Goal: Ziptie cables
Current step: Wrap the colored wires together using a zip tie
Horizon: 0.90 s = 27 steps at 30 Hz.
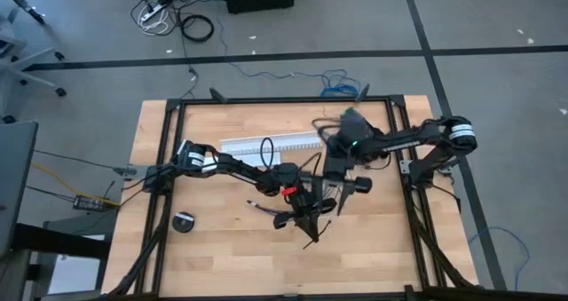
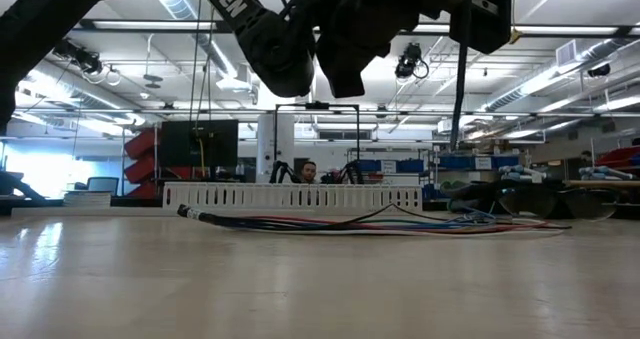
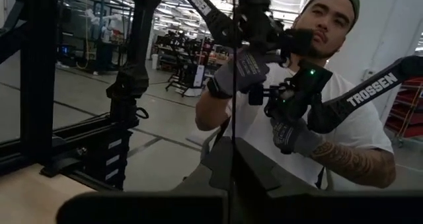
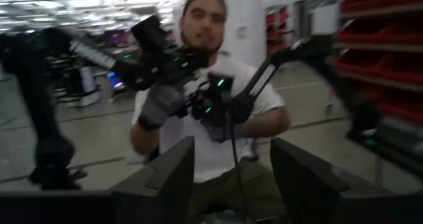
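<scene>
Workshop hall with grey floor and red shelving behind a pale wooden table (image 1: 222, 257).

Both dark arms lettered "TROSSEN" meet above mid-table. A long white slotted plastic channel (image 2: 290, 196) lies behind the thin grey, blue, purple and orange cables (image 2: 400, 222) spread flat. The left gripper (image 1: 306, 214) is clamped on the thin black plastic ziptie (image 3: 232, 85), held upright; the right gripper (image 4: 231, 178) stands apart around it. A person in grey gloves faces the table.
</scene>
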Available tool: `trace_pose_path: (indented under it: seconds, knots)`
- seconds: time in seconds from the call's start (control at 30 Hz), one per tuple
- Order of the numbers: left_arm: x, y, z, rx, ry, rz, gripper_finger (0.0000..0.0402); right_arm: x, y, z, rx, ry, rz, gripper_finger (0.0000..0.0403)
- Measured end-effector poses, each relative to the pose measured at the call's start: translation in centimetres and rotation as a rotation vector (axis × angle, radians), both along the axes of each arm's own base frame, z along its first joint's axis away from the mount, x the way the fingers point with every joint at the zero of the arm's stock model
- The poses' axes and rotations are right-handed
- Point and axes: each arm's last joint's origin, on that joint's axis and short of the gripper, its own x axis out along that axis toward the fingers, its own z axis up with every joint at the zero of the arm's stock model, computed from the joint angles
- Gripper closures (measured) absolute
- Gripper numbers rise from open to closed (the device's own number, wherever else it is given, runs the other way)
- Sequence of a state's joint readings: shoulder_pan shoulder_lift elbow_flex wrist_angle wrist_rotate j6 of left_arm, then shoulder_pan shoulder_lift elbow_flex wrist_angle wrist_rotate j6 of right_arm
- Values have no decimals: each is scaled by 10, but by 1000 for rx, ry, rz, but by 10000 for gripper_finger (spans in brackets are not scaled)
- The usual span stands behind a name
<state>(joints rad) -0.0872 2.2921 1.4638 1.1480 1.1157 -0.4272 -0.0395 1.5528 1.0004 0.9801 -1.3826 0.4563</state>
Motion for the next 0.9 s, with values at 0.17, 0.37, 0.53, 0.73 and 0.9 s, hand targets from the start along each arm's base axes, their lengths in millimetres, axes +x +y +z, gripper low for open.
trace_pose_path:
  seconds: [0.17, 0.37, 0.53, 0.73, 0.9]
  knots:
    - [-5, 1, -1, -15, -37, 4, 401, -28, -12, 25, 18, -83, -87, 189]
    - [-12, 5, -15, -29, -2, 51, 401, -75, -23, 37, 31, -162, -189, 196]
    - [-20, 16, -29, -45, 23, 119, 401, -111, -25, 30, 68, -194, -297, 203]
    - [-36, 38, -23, -62, 10, 210, 401, -139, -26, 17, 125, -207, -416, 208]
    - [-55, 62, 12, -58, -75, 307, 401, -151, -28, 13, 142, -210, -451, 209]
